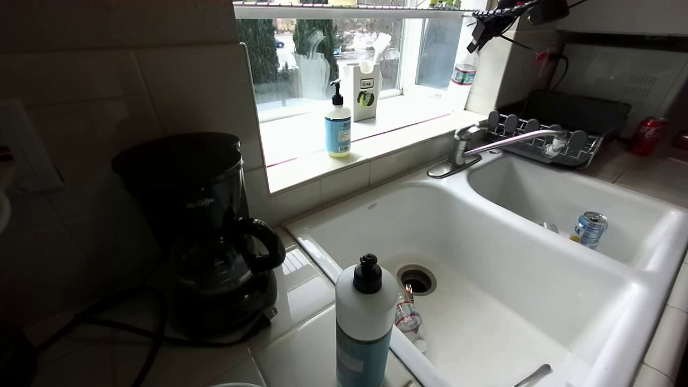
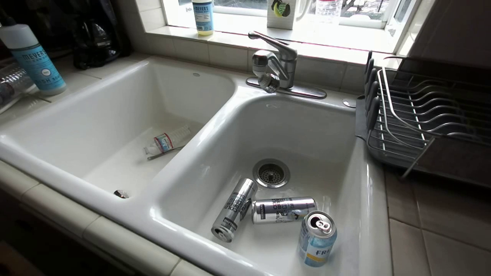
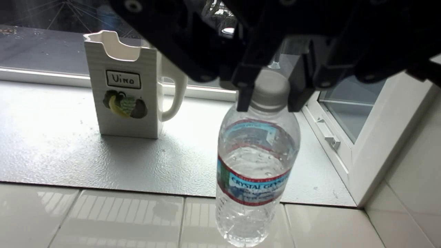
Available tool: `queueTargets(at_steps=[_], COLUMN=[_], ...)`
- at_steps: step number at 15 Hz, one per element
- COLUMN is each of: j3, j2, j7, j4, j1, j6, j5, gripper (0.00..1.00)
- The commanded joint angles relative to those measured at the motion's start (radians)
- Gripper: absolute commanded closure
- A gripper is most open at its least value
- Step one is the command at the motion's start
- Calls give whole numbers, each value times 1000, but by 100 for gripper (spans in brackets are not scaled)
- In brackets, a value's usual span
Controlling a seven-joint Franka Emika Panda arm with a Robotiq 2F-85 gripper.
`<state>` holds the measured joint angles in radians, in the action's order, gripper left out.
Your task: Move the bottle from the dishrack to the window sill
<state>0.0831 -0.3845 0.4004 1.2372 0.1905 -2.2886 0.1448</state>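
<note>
The bottle [image 3: 255, 179] is clear plastic with a pale cap and hangs roughly upright from my gripper [image 3: 268, 101]. The fingers are shut on the bottle at its cap, one on each side. In an exterior view the bottle [image 1: 464, 72] and the gripper [image 1: 473, 47] are at the far end of the window sill [image 1: 301, 140]. The bottle [image 2: 328, 9] also shows faintly against the window; its top and the gripper are out of that frame. I cannot tell whether its base touches the sill. The dishrack [image 2: 422, 111] stands beside the sink, with no bottle visible in it.
A white "Vino" jug [image 3: 124, 86] and a blue pump bottle [image 1: 338, 131] stand on the sill. A faucet [image 2: 289, 65] rises below it. The double sink [image 2: 226, 111] holds cans and another clear bottle [image 2: 165, 142]. A window frame [image 3: 372, 144] borders the right.
</note>
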Motion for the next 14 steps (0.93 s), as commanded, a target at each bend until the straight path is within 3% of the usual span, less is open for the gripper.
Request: queueTargets(at_steps=[1,14], j3=[-24,-35], j2=[-65,-118], j7=[54,73], j4=[-91,-148], j1=[32,47], j6=[48,116], j5=[32,33], gripper=[92,92])
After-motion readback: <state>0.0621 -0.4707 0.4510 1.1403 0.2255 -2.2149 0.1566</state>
